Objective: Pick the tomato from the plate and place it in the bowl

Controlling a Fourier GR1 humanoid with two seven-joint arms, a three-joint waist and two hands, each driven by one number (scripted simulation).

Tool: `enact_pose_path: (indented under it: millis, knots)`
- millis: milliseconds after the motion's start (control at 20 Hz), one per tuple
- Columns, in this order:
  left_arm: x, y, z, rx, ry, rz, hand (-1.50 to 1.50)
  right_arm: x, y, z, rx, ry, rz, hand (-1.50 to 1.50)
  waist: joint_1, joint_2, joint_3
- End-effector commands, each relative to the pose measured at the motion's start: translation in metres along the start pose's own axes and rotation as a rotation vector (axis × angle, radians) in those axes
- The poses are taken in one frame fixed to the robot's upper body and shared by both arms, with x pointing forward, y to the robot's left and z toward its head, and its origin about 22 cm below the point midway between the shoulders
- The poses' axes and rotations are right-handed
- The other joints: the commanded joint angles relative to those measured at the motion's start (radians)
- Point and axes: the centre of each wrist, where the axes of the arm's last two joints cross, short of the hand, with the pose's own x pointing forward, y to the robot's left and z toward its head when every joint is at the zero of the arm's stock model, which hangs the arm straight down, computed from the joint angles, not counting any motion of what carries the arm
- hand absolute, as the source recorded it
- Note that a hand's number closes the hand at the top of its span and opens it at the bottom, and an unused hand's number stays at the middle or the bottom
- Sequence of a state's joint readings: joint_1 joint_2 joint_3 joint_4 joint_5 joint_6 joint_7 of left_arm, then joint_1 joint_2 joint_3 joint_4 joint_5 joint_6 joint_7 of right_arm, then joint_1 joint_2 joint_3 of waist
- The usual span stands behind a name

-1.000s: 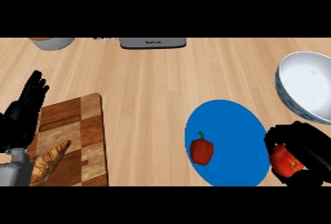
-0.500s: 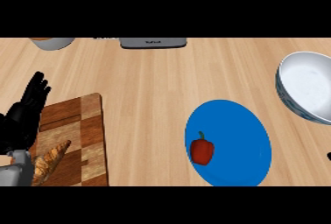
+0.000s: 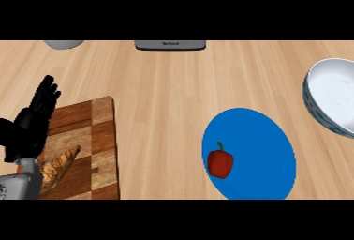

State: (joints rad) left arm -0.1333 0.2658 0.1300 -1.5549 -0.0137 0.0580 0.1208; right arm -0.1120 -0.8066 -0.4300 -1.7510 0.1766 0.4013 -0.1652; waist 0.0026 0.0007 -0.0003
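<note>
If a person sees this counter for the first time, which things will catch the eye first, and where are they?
The bright blue plate at lower right stands out most, with a red bell pepper lying on its left part. At the right edge is a large white bowl, apart from the plate. At the left, a black robot hand rests open, fingers up, over a wooden cutting board that carries a bread loaf.

So we've got a blue plate lying flat on the wooden table, and the red thing on it looks like a small bell pepper with a green stem, sitting on the plate's left side. The white bowl is up and right of the plate, tilted, partly cut off.
</note>
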Motion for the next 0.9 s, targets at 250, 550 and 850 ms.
enact_pose_path:
  millis: [250, 550, 850]
  knots:
    - [0.003, -0.008, -0.013, -0.039, -0.016, 0.000, 0.00, -0.063, 0.042, -0.056, 0.017, 0.045, -0.061, 1.50, 0.021, 0.007, 0.001]
    - [0.016, -0.007, -0.014, 0.000, -0.011, -0.008, 0.00, -0.085, 0.030, -0.090, 0.024, 0.050, -0.064, 1.50, 0.020, 0.005, 0.001]
    - [0.008, -0.013, -0.007, -0.047, -0.022, 0.005, 0.00, -0.110, 0.066, -0.084, 0.188, 0.255, 0.194, 1.50, 0.052, 0.019, 0.000]
